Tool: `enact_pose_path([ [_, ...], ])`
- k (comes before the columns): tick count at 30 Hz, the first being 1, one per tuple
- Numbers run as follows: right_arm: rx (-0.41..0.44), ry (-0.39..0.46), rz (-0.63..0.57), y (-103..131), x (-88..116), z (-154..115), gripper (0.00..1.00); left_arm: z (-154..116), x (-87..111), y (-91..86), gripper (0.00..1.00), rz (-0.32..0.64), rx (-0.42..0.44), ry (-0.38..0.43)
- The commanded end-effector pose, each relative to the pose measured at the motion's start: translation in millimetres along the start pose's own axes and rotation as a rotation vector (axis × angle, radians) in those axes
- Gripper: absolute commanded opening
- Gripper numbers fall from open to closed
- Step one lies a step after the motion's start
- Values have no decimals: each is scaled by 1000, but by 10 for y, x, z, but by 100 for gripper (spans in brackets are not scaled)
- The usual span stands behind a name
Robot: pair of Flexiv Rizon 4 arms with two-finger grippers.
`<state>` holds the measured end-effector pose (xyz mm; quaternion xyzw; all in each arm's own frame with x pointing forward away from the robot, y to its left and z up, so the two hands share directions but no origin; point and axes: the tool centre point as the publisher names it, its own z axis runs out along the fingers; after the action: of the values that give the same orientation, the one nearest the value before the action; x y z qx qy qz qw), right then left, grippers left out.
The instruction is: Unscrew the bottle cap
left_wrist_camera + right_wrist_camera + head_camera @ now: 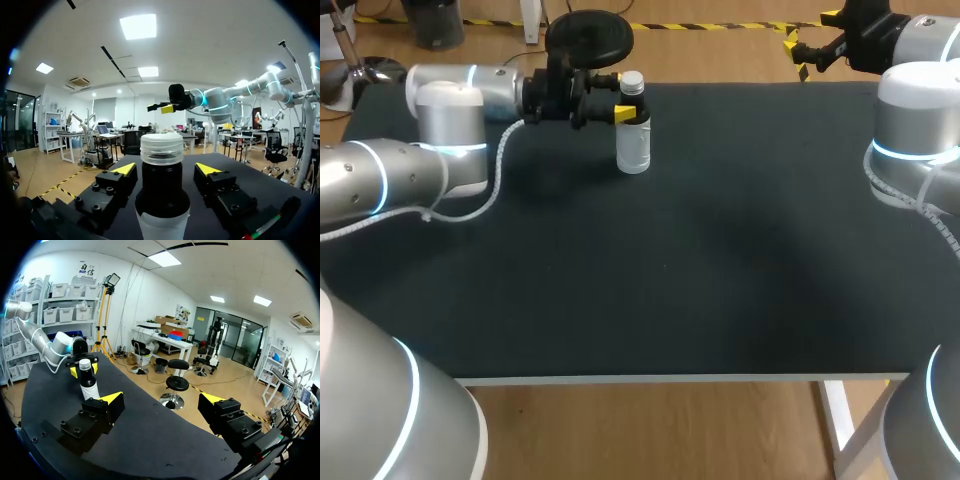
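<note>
The bottle (633, 140) stands upright at about 12 o'clock on the desk (670, 270), close to the far edge, with its cap (161, 148) on. The step in hand looks like securing the bottle so that the cap can be turned.

To do that well, I would close the left end effector (166, 170) squarely on the dark neck (161, 187) just below the cap. It should not grip the cap itself, which must be free to spin. The squeeze should come evenly from both sides so the bottle neither tips nor skids. The white-labelled body looks light and smooth, so a firm hold with the base flat on the desk seems safest. The right arm would then need to come across from 1 o'clock, settle over the cap on its axis and grip its sides before twisting. An off-centre grasp could lever the bottle over.

The left end effector comes in level from the 9 o'clock side with its fingers apart, one yellow tip (125, 169) on each side of the neck. The left wrist view shows a small gap at each tip — it straddles the bottle rather than clamping it, and holds nothing.

The right end effector (160, 405) hangs at about 1 o'clock, past the desk's far right corner and well apart from the bottle. Its fingers are spread wide, with nothing between them.
</note>
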<state>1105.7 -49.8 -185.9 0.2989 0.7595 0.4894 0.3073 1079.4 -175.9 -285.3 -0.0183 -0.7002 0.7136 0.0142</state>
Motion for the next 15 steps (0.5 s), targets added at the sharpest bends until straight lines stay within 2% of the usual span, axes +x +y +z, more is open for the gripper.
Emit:
enact_pose_path([
  [1,3,0,0,5,1,-8,100,9,21,3,17,0,0,-10],
  [3,3,0,0,5,1,-8,100,9,21,3,2,0,0,-10],
  [4,3,0,0,5,1,-8,100,9,21,3,0,0,0,-10],
  [15,3,0,0,5,1,-8,100,9,21,3,0,0,0,-10],
])
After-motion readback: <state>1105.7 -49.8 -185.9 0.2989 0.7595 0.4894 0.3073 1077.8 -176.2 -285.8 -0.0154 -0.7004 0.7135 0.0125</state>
